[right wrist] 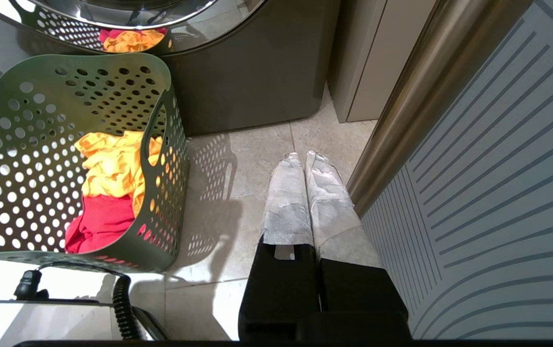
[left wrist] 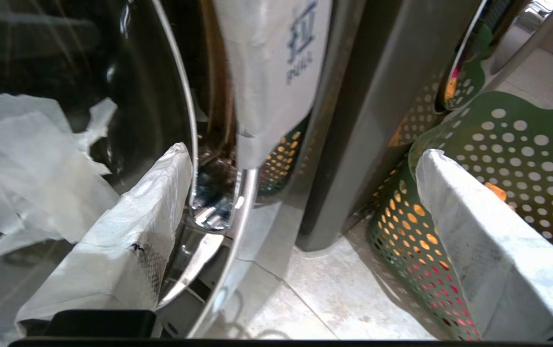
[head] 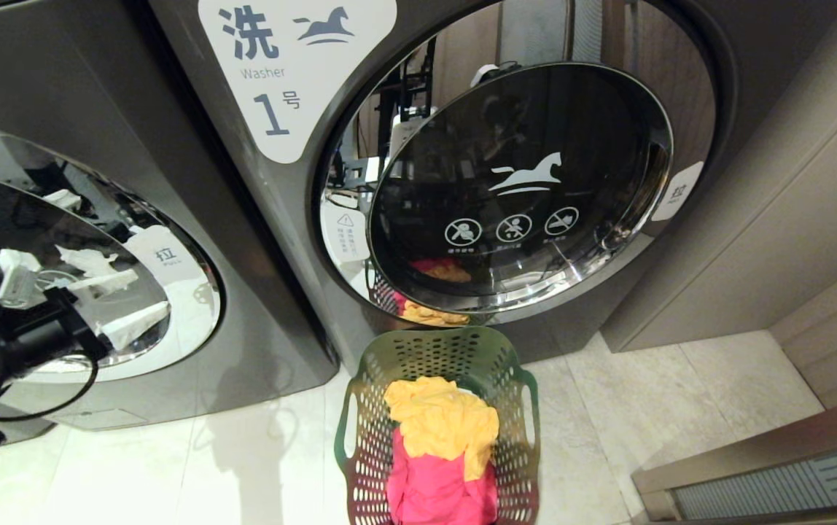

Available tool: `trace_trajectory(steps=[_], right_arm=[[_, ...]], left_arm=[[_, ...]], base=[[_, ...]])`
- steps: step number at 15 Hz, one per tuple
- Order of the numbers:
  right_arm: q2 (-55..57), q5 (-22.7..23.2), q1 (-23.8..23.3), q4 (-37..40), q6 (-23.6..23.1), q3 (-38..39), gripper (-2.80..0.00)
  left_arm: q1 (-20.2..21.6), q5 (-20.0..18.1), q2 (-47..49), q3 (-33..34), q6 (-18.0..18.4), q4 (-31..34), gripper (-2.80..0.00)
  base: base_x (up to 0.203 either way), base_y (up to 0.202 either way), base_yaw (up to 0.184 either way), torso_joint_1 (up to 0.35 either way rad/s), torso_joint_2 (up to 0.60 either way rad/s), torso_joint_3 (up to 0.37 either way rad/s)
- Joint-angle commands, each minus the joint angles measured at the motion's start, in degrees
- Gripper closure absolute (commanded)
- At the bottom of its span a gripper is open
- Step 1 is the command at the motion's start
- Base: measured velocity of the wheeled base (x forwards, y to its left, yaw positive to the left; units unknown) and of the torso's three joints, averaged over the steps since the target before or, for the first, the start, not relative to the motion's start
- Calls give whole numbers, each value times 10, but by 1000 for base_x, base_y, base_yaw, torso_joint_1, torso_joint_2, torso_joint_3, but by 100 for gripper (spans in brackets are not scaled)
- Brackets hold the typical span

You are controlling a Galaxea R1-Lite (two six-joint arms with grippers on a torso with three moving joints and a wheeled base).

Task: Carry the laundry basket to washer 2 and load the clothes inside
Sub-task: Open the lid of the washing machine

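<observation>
Wide-open, our left gripper (left wrist: pixel 300 202) hovered at the left washer's chromed door edge (left wrist: pixel 218 212), the laundry basket (head: pixel 440 430) stood before washer 1 (head: pixel 506 182), so we risked fumbling the pull.

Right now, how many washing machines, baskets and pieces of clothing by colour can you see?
Grey washers: 2, washer labelled 1 and the washer beside it
Green laundry basket: 1
Yellow-orange garment: 1
Pink-red garment: 1
Total: 5
</observation>
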Motion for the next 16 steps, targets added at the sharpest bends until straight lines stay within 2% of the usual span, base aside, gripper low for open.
trace_trajectory(steps=[1, 6, 16], right_arm=[[1, 0, 0, 0, 0, 0, 0], [1, 0, 0, 0, 0, 0, 0], [1, 0, 0, 0, 0, 0, 0]], left_arm=[[-1, -3, 16, -17, -2, -4, -280], [-16, -4, 37, -43, -11, -4, -280], [-48, -4, 22, -48, -22, -7, -280]], base=[[0, 0, 0, 0, 0, 0], [0, 0, 0, 0, 0, 0], [0, 0, 0, 0, 0, 0]])
